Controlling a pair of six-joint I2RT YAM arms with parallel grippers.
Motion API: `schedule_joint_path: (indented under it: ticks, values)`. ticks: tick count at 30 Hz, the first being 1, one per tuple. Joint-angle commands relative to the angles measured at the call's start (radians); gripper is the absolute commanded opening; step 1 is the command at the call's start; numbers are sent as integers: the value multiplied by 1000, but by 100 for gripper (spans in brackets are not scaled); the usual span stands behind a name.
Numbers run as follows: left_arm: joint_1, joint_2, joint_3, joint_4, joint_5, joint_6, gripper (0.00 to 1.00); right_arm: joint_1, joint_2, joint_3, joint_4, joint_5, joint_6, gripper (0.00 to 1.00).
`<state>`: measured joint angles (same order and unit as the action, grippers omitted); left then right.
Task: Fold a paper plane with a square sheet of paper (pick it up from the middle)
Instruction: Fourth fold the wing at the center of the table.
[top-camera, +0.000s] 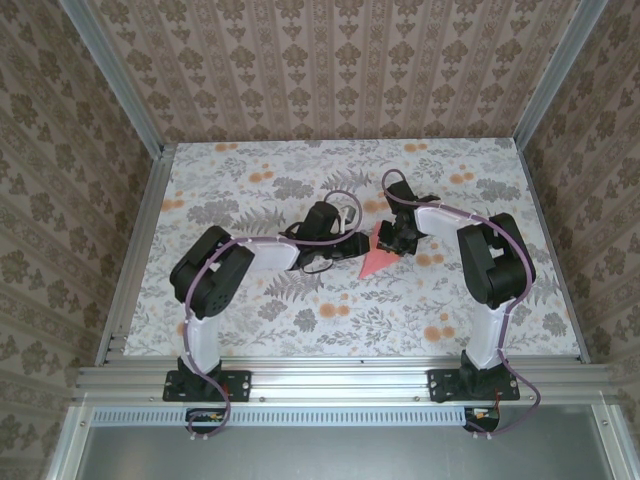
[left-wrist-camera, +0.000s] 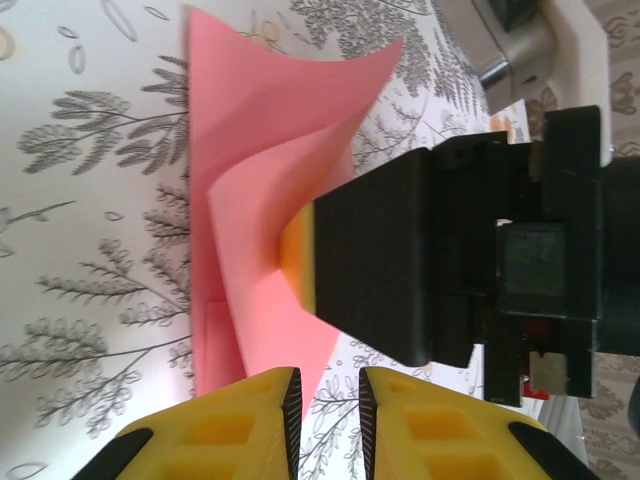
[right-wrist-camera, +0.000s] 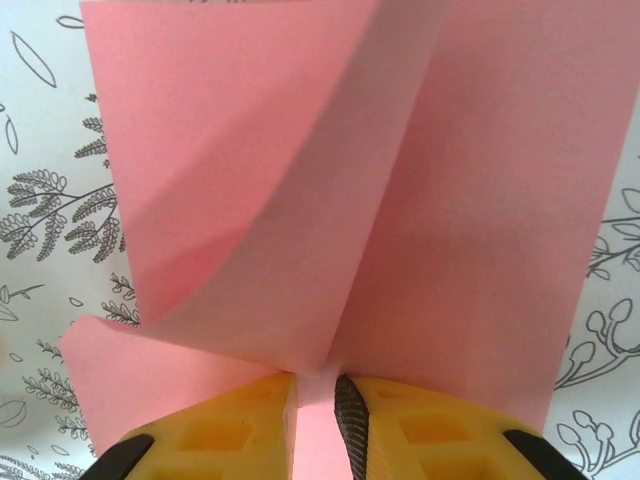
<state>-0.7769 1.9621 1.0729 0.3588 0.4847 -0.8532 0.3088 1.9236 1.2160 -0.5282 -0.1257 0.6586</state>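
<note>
R gripper (right-wrist-camera: 315, 397): jaws pinched on middle of paper; sheet partly folded, one flap curling up off surface. L gripper (left-wrist-camera: 330, 395): jaws slightly apart, nothing betw. them, tips just beside paper corner. Paper sits at ctr of table (top-camera: 300, 330), betw. both grippers.

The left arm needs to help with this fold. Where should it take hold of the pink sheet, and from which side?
Probably the raised flap of the square sheet of paper beside the right gripper, which pinches its middle. It stands off the table; approach from the left gripper side.
</note>
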Motion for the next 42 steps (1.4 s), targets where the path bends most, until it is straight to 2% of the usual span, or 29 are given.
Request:
schedule_joint_path:
  ticks: [1, 10, 20, 31, 38, 42]
  values:
    - [-17, 28, -7, 46, 43, -6, 25, -5, 86, -42, -84, 100, 30, 23]
    - [-26, 42, -26, -19, 39, 24, 24, -13, 76, -55, -78, 85, 47, 23]
    - [-26, 91, 18, -87, -1, 43, 13, -37, 26, -97, -23, 34, 46, 25]
    - [-28, 113, 57, -155, 10, 75, 9, -54, -46, -114, 109, -121, -36, 36]
    - [-45, 127, 116, -325, -36, 146, 6, -65, -118, -67, 74, -58, -124, 44]
    - [-56, 134, 140, -393, -55, 179, 6, -73, -93, -22, 34, -29, -170, 45]
